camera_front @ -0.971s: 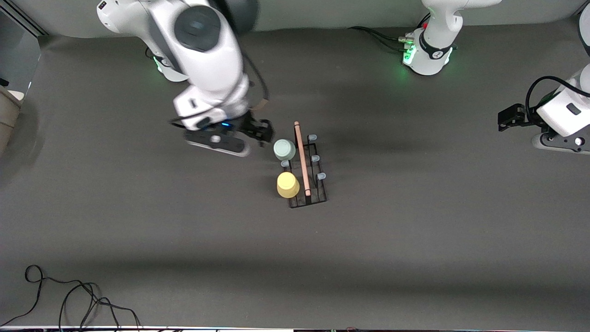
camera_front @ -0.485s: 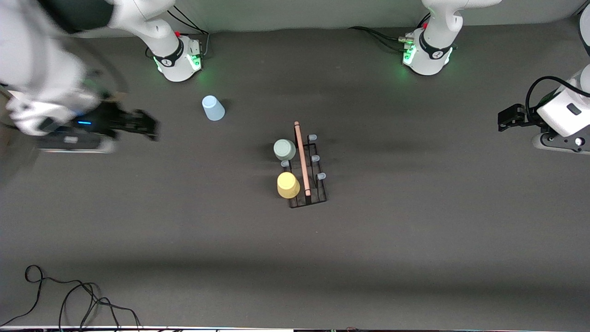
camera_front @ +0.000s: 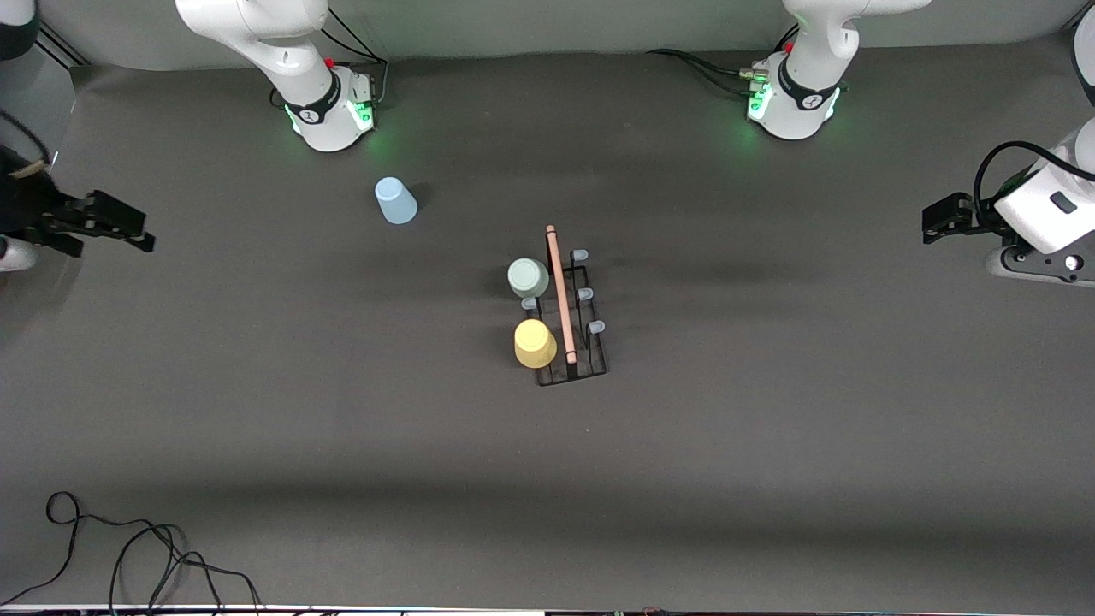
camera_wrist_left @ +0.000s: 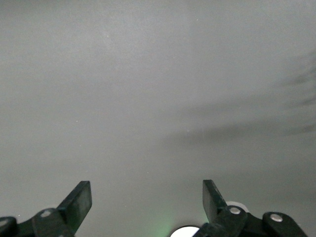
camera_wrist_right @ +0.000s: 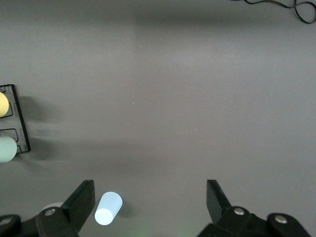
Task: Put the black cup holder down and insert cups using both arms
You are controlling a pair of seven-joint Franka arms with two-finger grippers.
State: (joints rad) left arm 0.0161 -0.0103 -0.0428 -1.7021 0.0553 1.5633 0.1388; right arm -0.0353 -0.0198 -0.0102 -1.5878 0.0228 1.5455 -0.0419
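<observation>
The black cup holder [camera_front: 560, 291] stands at the table's middle, wooden handle on top. The mint green cup [camera_front: 528, 277] and the yellow cup [camera_front: 535, 343] sit upside down on its pegs on the side toward the right arm's end. The pale blue cup [camera_front: 395, 200] stands upside down on the table near the right arm's base. My right gripper [camera_front: 137, 233] is open and empty at the right arm's end of the table. Its wrist view shows the blue cup [camera_wrist_right: 108, 208], the holder's edge [camera_wrist_right: 19, 123] and open fingers [camera_wrist_right: 84, 197]. My left gripper [camera_front: 939, 218] is open, empty, waiting at the left arm's end.
The right arm's base [camera_front: 329, 111] and the left arm's base [camera_front: 791, 103] stand at the back of the table. A loose black cable [camera_front: 128, 547] lies at the near corner toward the right arm's end. Three holder pegs [camera_front: 587, 293] on the left arm's side are bare.
My right arm has swung away from beside the mint green cup out to the right arm's end of the table, uncovering the blue cup. The left arm has not moved.
</observation>
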